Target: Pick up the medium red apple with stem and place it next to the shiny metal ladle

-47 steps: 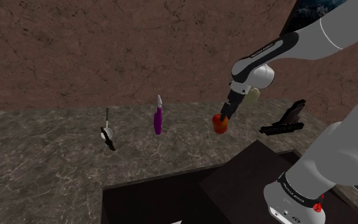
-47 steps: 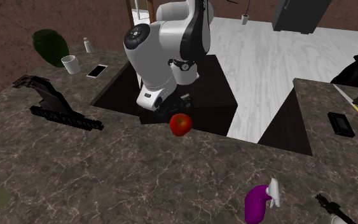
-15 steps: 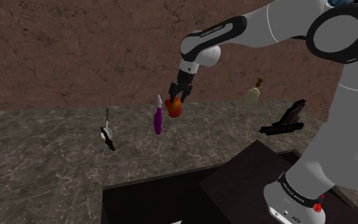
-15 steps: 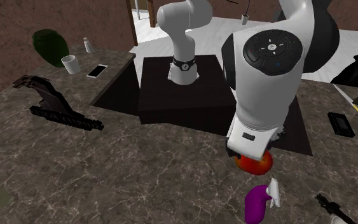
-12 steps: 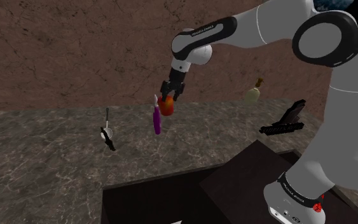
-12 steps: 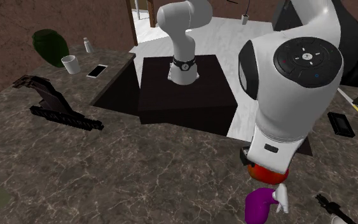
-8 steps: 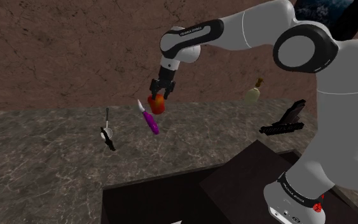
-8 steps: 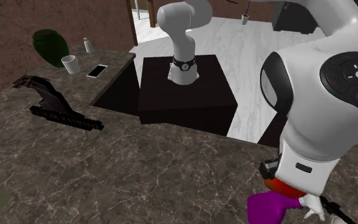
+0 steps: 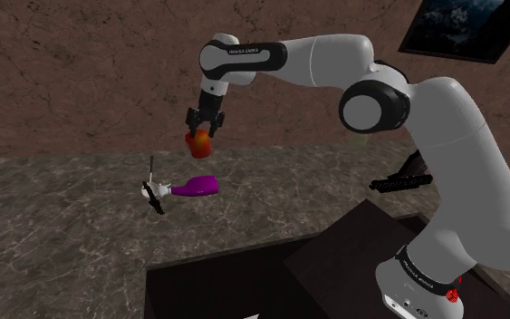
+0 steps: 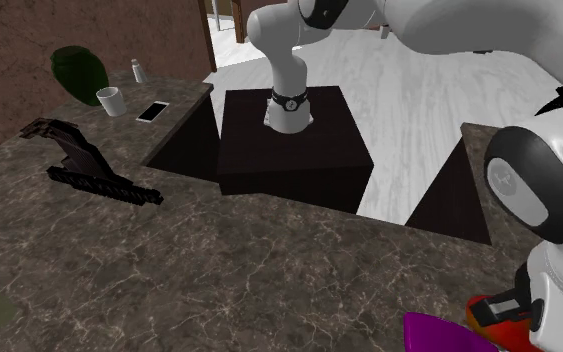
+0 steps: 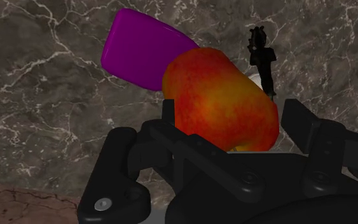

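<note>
pincer (image 11: 231,121) pinching red-orange apple (image 11: 222,102), aloft | beneath: purple bottle (image 9: 197,187) lying on tabletop (image 9: 81,236), ladle (image 9: 154,191) just beside its cap | step: carrying apple to ladle | next, likely: lower onto bare tabletop beside ladle, clear of bottle, then release

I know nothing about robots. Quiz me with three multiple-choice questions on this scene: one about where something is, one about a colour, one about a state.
1. Where is the apple relative to the counter?
A) resting on it
B) held in the air above it
C) under it

2. What colour is the bottle lying on the counter?
A) green
B) purple
C) yellow

3. How is the gripper?
A) open and empty
B) shut on nothing
C) shut on the apple

Answers:
1 B, the shoulder view shows it hanging above the stone top.
2 B, its body is plainly purple.
3 C, the black fingers clasp the apple in the wrist view.
</note>
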